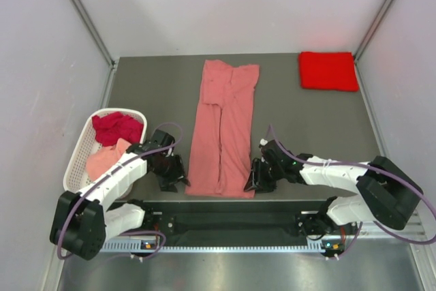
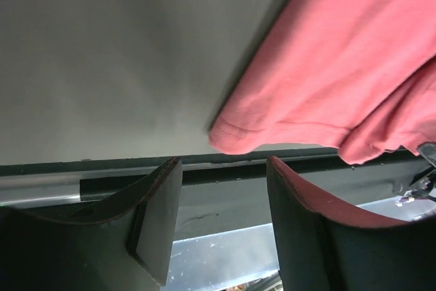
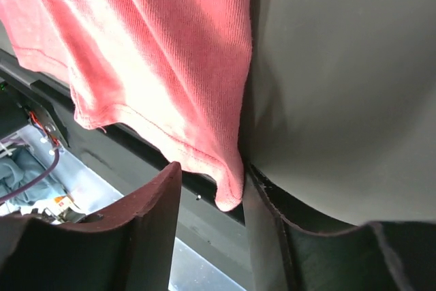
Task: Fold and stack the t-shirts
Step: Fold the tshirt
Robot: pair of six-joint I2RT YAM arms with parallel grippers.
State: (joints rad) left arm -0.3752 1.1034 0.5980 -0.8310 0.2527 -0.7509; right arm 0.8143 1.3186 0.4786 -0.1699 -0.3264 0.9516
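Observation:
A salmon pink t-shirt (image 1: 223, 127) lies folded lengthwise into a long strip down the middle of the table. A bright red t-shirt (image 1: 328, 71) sits folded at the back right corner. My left gripper (image 1: 172, 178) is at the strip's near left corner. In the left wrist view it is open (image 2: 225, 168), and the shirt's hem corner (image 2: 327, 93) lies just beyond the fingertips, outside the jaws. My right gripper (image 1: 259, 176) is at the near right corner. Its jaws stand open (image 3: 211, 175), with the shirt's corner (image 3: 157, 52) hanging between them against the right finger.
A white slotted basket (image 1: 76, 161) stands at the left, holding a dark crimson shirt (image 1: 117, 127) and a pale pink one (image 1: 103, 161). The table's near edge and the arms' base rail (image 1: 231, 223) run just on the near side of both grippers.

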